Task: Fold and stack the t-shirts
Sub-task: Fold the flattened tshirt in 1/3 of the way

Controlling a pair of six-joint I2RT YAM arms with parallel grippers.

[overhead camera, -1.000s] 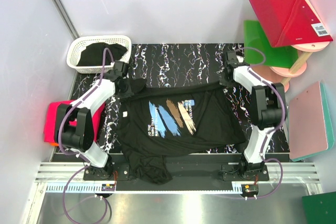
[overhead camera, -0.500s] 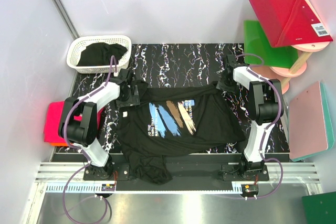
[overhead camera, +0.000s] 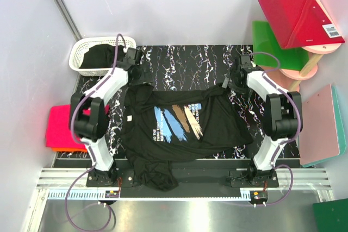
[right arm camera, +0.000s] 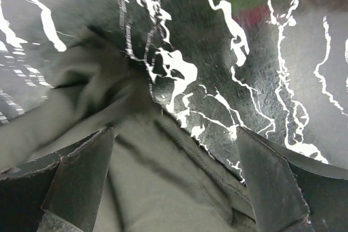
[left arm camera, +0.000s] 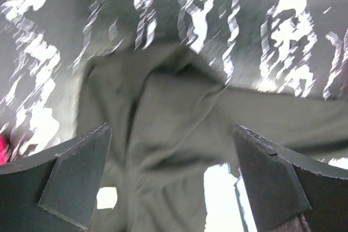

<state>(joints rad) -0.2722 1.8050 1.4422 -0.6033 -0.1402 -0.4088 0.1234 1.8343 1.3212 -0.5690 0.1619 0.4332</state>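
A black t-shirt [overhead camera: 182,126] with a blue, tan and white brushstroke print lies spread on the marbled table [overhead camera: 179,61], one sleeve hanging over the near edge. My left gripper [overhead camera: 142,75] hovers open above the shirt's far-left corner [left arm camera: 157,107], with nothing between its fingers [left arm camera: 76,177]. Above the far-right corner [right arm camera: 141,183] my right gripper [overhead camera: 227,83] is open too, the cloth lying loose under its fingers [right arm camera: 272,188]. Another black t-shirt [overhead camera: 100,55] sits in the basket. Folded hot-pink [overhead camera: 60,123] and orange [overhead camera: 57,148] t-shirts lie at the left.
A white lattice basket [overhead camera: 81,47] stands at the table's far-left corner. Red [overhead camera: 299,17], green [overhead camera: 274,44] and pink [overhead camera: 323,126] boards rest on stands to the right. Another green board [overhead camera: 331,215] is at the bottom right.
Both grippers went from shut on the shirt's far corners to open, and the cloth dropped onto the table. The left gripper drew back toward the basket; the right shifted slightly.
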